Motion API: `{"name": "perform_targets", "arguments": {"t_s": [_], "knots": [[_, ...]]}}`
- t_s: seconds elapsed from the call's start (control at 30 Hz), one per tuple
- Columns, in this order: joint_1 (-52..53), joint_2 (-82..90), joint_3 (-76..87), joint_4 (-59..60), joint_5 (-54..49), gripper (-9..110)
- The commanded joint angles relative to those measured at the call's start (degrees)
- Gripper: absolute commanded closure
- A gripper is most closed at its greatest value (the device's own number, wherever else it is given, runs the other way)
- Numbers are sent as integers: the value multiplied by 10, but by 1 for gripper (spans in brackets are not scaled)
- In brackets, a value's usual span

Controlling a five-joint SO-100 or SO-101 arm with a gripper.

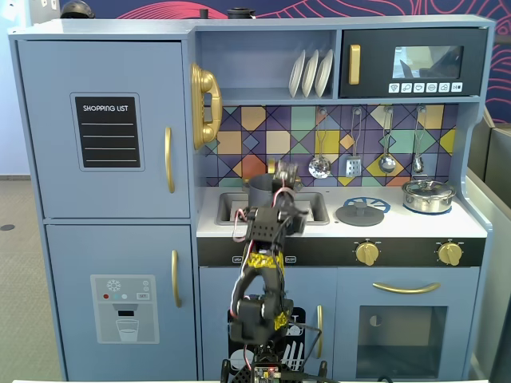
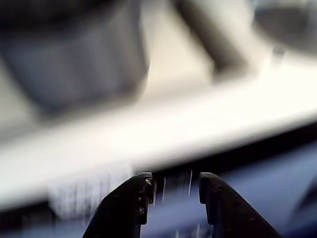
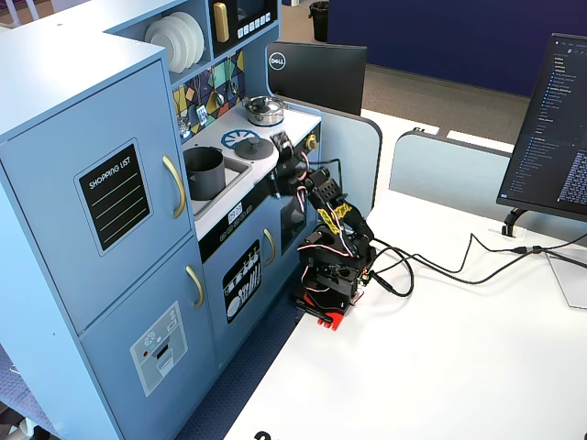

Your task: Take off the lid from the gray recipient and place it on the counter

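The counter already bears the lid, which lies flat on the burner print, apart from the gray pot; the pot stands open in the sink, so the task looks all but done; I judge the step in hand to be the retreat, and the next move calls only for pulling back clear of the counter edge. The arm rises from its base, folded, its wrist at the counter's front lip; the gripper holds nothing, jaws apart.

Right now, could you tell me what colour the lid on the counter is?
Matte dark gray, clearest in a fixed view: the lid.
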Motion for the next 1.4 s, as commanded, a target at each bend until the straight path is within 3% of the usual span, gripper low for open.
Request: {"name": "perform_targets", "arguments": {"t_s": [0.0, 0.23, 0.43, 0.87, 1.37], "knots": [[-64, 16, 63, 100, -18, 102], [-151, 77, 322, 25, -18, 102], [-171, 130, 440, 18, -23, 102], [-146, 193, 477, 206, -51, 101], [-123, 194, 477, 213, -12, 98]]}}
